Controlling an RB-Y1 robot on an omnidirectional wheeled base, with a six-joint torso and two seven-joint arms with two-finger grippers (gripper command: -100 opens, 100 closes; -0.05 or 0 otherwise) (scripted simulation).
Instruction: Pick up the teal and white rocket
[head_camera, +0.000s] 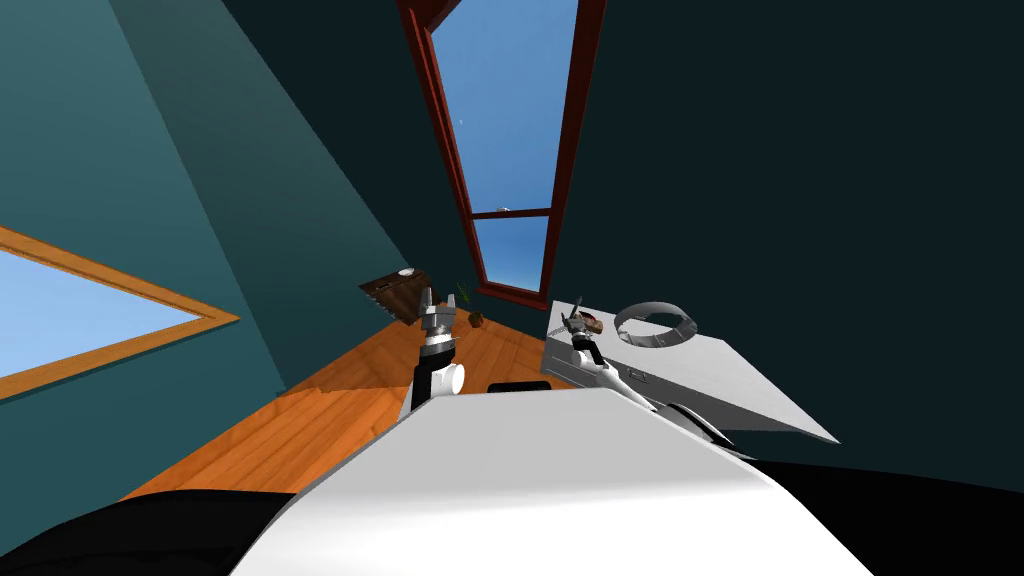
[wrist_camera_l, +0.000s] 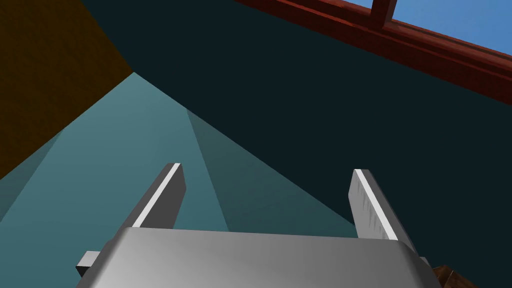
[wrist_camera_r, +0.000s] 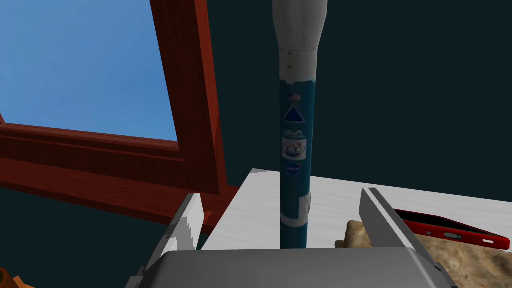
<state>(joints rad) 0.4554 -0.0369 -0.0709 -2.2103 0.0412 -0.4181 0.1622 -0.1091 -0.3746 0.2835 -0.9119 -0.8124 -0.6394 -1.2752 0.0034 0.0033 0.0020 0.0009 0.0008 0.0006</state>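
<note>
Right end effector (wrist_camera_r: 281, 197): fingers spread, nothing held. Teal and white rocket (wrist_camera_r: 295, 150) stands upright near the left edge of the white tabletop (wrist_camera_r: 260, 210), straight ahead between the fingers and touching neither. Its long axis is vertical, square to the closing direction. The right arm is the nearer one. Left end effector (wrist_camera_l: 266, 170), also released, hangs well to the left. The likely next move is to close on the teal body.

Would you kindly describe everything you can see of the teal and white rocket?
The teal and white rocket rises upright from the white cabinet top. Its slim tube is teal with a white band low down, a small flag and badges up its side, and a wider white upper section. It stands between the open jaws of the right gripper, neither touching it; its foot is hidden.
</note>
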